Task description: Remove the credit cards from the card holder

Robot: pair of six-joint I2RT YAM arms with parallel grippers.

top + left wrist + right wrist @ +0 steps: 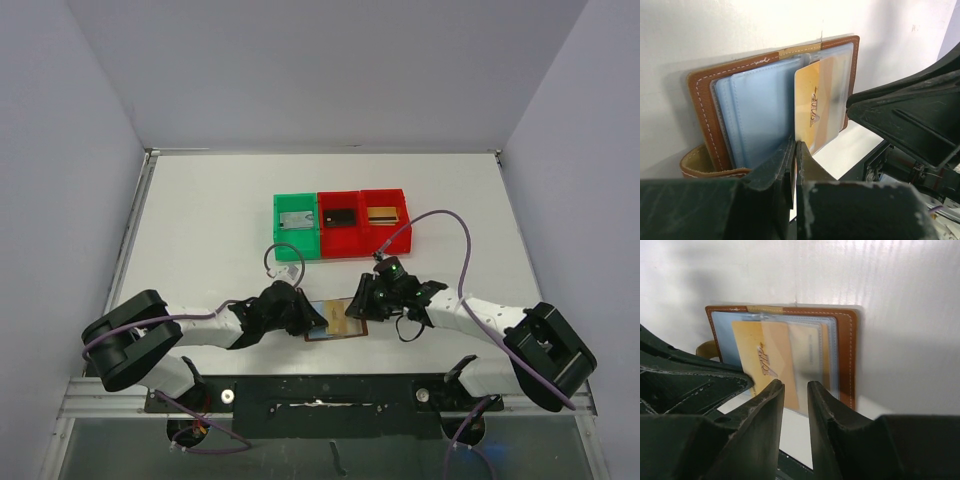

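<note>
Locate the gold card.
Top view, low centre: the gold card pokes from the open card holder, between the left gripper and right gripper.

Green bin (296, 198), mid red bin (340, 196), right red bin (384, 194), side by side on the table (200, 230). Inside them, in order: grey item (295, 222), dark item (341, 215), tan item (382, 213).

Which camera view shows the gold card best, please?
The left wrist view: the gold card sits large, logo visible, partly out of the holder. The right wrist view shows it with its lower edge behind the right fingers. The top view shows only a tiny patch.
</note>
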